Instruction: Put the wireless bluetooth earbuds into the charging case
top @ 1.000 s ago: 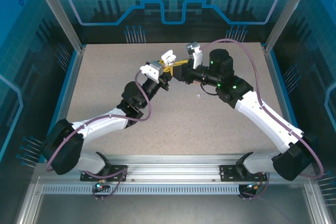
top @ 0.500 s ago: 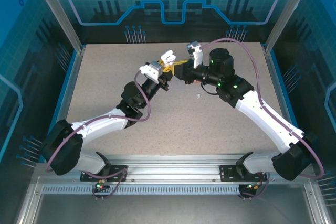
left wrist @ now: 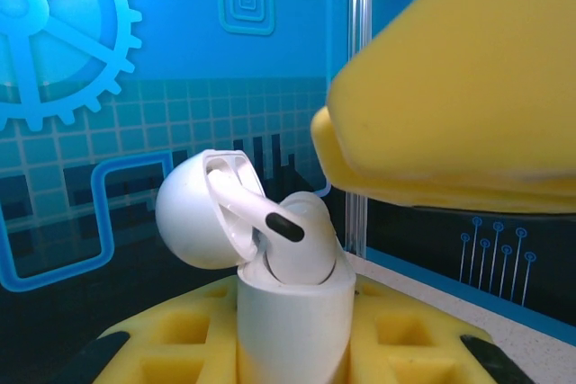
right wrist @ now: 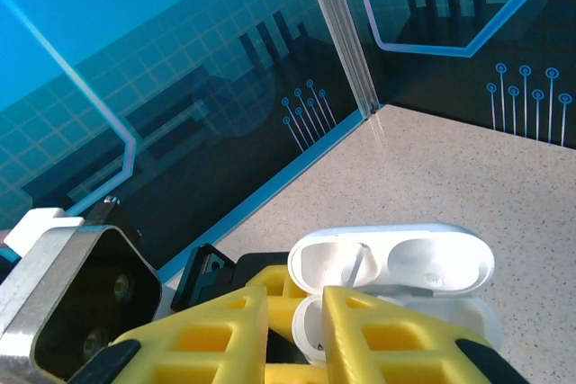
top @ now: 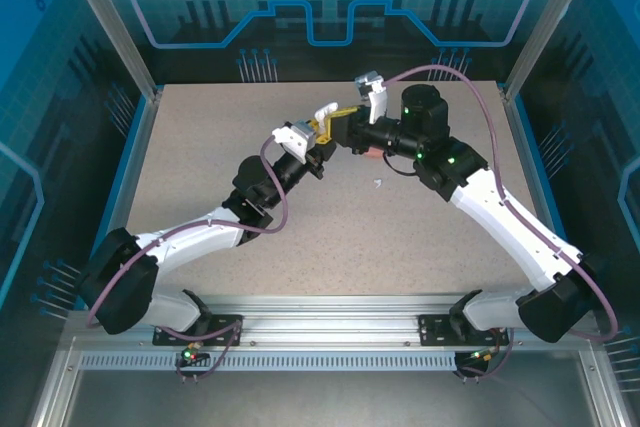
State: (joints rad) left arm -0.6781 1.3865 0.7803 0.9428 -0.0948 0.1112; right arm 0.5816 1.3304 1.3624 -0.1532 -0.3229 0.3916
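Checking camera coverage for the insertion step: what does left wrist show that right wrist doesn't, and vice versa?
Left wrist: side view of the charging case upright between the fingers of the left hand, lid tipped back, a white earbud sitting at its mouth. Right wrist: looks down into the lid's two hollows, tabletop beyond. Both: the open case and yellow fingers of the right hand.

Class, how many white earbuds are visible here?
2. One earbud sits in the open case held by the left gripper; a loose earbud lies on the table. Others may be hidden.
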